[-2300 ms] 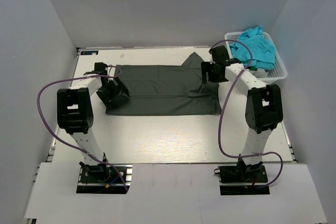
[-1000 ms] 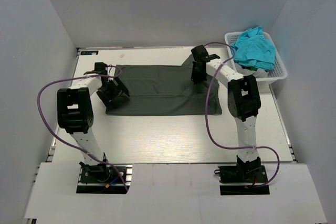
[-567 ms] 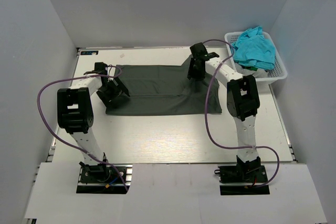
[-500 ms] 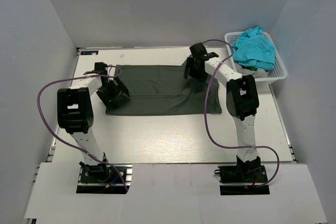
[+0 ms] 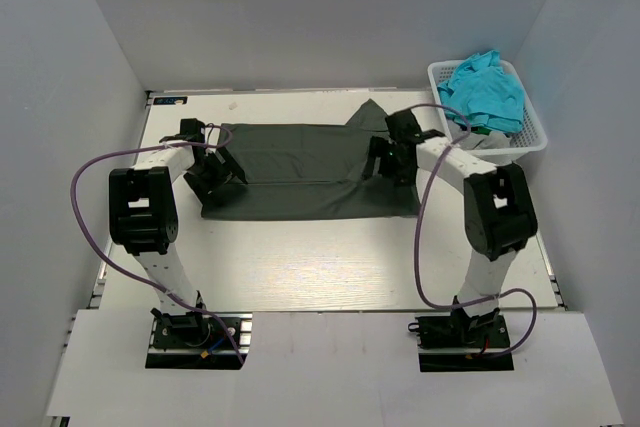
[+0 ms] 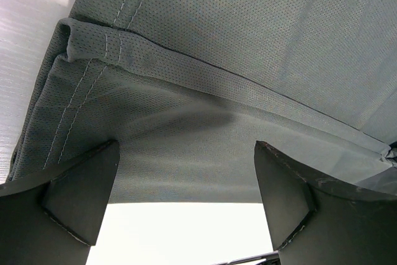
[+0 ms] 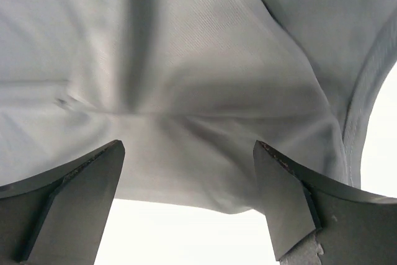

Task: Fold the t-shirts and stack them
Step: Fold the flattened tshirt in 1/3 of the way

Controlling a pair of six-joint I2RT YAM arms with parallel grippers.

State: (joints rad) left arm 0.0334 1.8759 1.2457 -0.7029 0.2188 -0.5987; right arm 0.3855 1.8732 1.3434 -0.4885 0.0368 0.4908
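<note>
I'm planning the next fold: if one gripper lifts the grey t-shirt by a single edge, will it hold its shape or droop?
Probably droops: the grey t-shirt lies limp, with soft creases and a doubled hem in the left wrist view. Likely light: the knit looks thin. Pushed, it would probably bunch.

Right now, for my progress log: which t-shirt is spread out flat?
The grey shirt, lying flat on the table; the turquoise ones are crumpled in the basket.
</note>
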